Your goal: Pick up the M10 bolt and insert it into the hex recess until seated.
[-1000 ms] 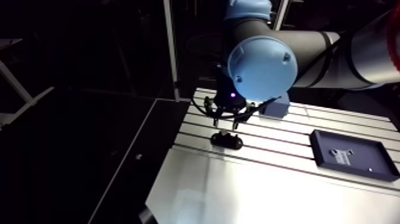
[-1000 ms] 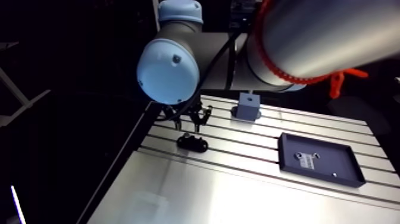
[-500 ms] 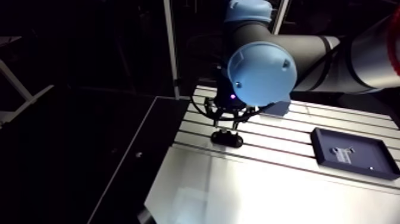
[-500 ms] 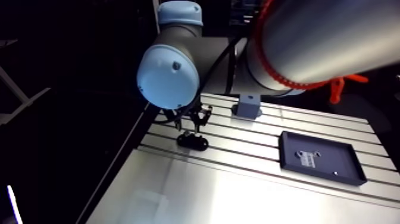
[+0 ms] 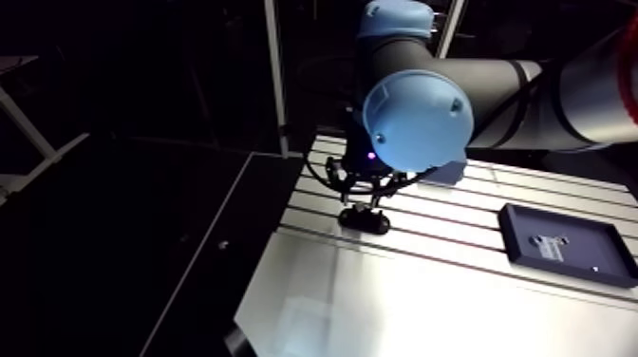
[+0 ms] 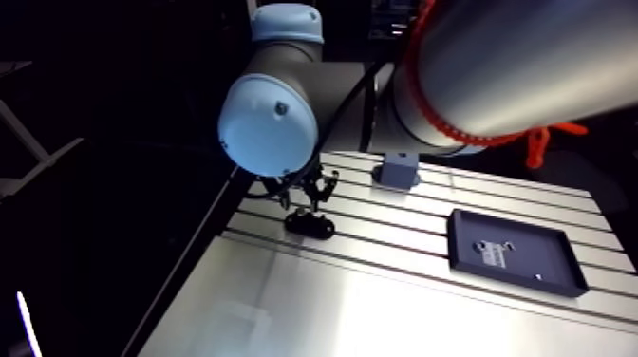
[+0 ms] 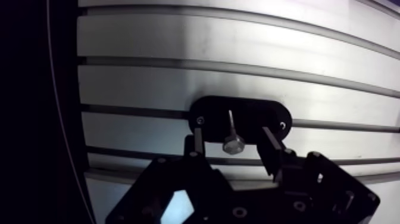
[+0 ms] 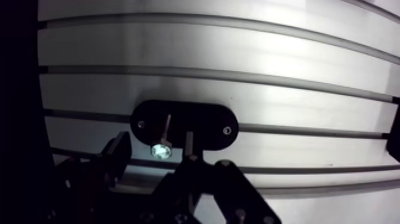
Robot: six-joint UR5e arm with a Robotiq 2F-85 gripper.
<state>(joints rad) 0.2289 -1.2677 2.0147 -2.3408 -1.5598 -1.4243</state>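
While the gripper (image 7: pixel 231 138) hangs right over the black oval block (image 7: pixel 253 114), its two fingers (image 7: pixel 198 146) stand apart, one on each side of the bolt (image 7: pixel 233 142), and neither seems to touch it. The bolt is upright in the block, slim steel shank down and bright six-sided head up toward the wrist camera.

I'd call this the pick stage: lined up, nothing grabbed yet. Next comes a square squeeze on the head, then a straight lift so the shank clears without tipping.

The block is matte black with rounded ends and a small screw at each end. It sits across a slot of the smooth, grooved aluminium table (image 7: pixel 238 53). Well apart sits a dark shallow tray (image 5: pixel 598 249) with a raised rim.
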